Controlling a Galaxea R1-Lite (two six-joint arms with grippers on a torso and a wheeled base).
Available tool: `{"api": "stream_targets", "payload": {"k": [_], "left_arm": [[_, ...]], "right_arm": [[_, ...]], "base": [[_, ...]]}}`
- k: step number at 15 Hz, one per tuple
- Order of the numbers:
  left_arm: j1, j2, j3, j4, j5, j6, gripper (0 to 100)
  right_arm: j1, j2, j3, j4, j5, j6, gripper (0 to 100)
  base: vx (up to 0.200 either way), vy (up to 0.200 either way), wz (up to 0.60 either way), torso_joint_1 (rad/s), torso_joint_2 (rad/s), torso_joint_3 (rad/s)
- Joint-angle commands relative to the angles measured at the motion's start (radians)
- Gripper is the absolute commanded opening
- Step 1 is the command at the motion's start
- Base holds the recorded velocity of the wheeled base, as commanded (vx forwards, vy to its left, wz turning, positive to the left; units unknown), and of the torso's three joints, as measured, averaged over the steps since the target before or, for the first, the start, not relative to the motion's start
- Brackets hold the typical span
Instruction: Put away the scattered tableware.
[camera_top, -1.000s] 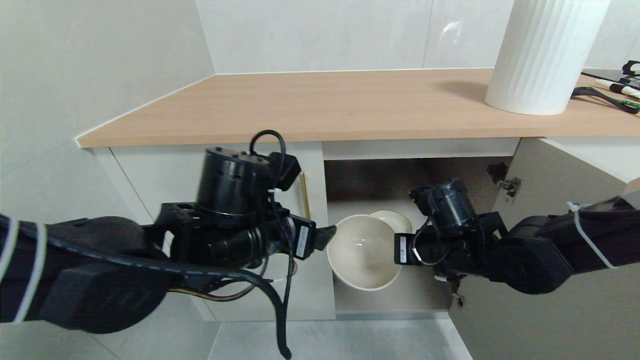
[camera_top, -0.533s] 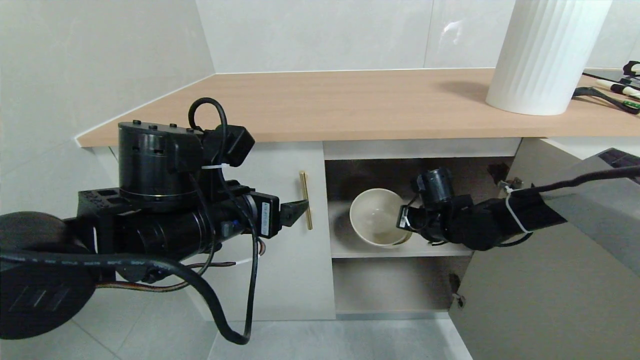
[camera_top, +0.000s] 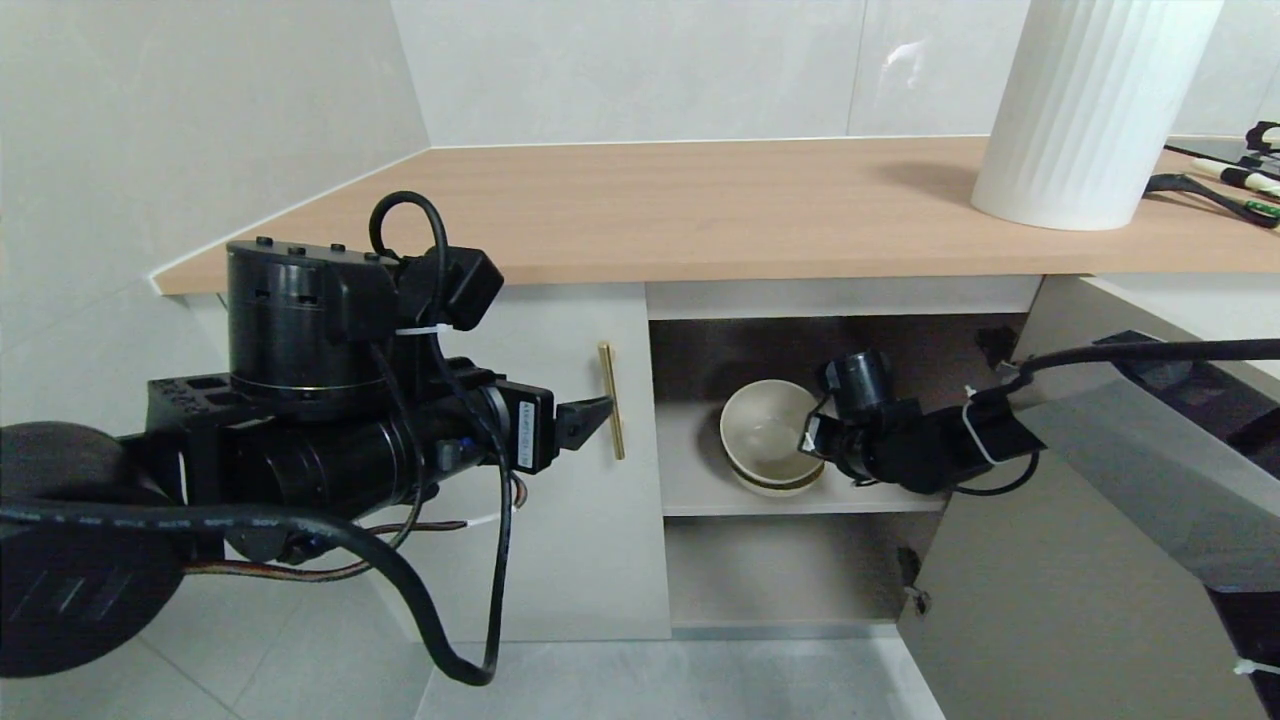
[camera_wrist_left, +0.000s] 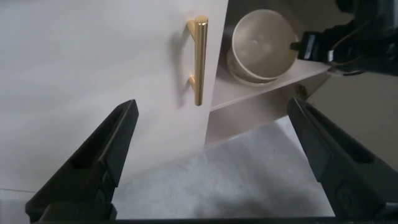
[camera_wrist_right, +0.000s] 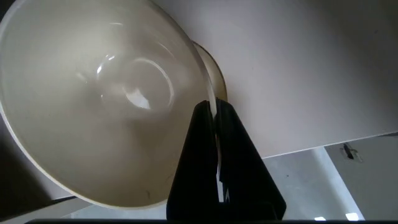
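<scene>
While pinching the right-hand rim of a cream bowl (camera_top: 765, 438) between the closed fingers of the right gripper (camera_top: 810, 442), holds that arm stretched in from the right across the mouth of the open cabinet (camera_top: 845, 298). Has the bowl on the upper shelf (camera_top: 690, 485), just left of the gripper, tipped with its mouth toward the near side and nested on a second bowl (camera_top: 768, 487) of the same colour. Cannot tell whether fully seated or only leaning there. Shows, from the right wrist, dark fingers straddling the rim edge-on, with the second bowl and the pale shelf just beyond. Hangs the left gripper (camera_top: 588, 415) near and left of the opening, in front of the closed left door (camera_top: 560, 560), fingers spread wide around nothing, tips just short of the gold handle (camera_top: 611, 400). Frames that handle and both bowls between the splayed fingers in the left wrist view. Stands the right door (camera_top: 1000, 580) swung open toward the near right. Carries, on the wooden countertop (camera_top: 650, 210) above, a tall white ribbed vessel (camera_top: 1085, 110) at the far right, with a few dark-handled utensils (camera_top: 1215, 185) lying just beyond it at the right edge.
</scene>
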Motion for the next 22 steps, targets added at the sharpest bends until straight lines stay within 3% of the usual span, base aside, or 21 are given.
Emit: {"api": "stream_targets", "payload": {"k": [1, 7, 8, 15, 18, 19, 22], "left_arm": [[0.0, 0.0, 0.0, -0.001, 0.001, 0.0, 100], [0.001, -0.002, -0.002, -0.002, 0.001, 0.0, 100], [0.001, -0.002, -0.002, -0.002, 0.001, 0.0, 100], [0.007, 0.003, 0.0, -0.002, 0.001, -0.002, 100], [0.027, 0.008, 0.012, -0.002, 0.001, -0.005, 100], [0.037, 0.008, 0.034, -0.002, 0.001, -0.011, 100], [0.047, -0.038, 0.127, -0.005, 0.001, -0.065, 100]], "right_arm": [[0.0, 0.026, -0.008, -0.001, 0.0, 0.0, 0], [0.0, 0.038, -0.026, 0.001, 0.001, -0.002, 0], [0.0, 0.038, -0.026, 0.001, 0.001, -0.002, 100], [0.007, -0.022, 0.007, 0.001, 0.003, 0.026, 100], [0.047, -0.191, 0.142, 0.001, 0.009, 0.035, 100], [0.084, -0.333, 0.276, 0.001, 0.018, 0.034, 100], [0.135, -0.574, 0.532, 0.001, 0.096, 0.029, 100]], "base": [[0.0, 0.0, 0.0, 0.0, 0.0, 0.0], [0.0, 0.0, 0.0, 0.0, 0.0, 0.0], [0.0, 0.0, 0.0, 0.0, 0.0, 0.0], [0.0, 0.0, 0.0, 0.0, 0.0, 0.0], [0.0, 0.0, 0.0, 0.0, 0.0, 0.0], [0.0, 0.0, 0.0, 0.0, 0.0, 0.0], [0.0, 0.0, 0.0, 0.0, 0.0, 0.0]]}}
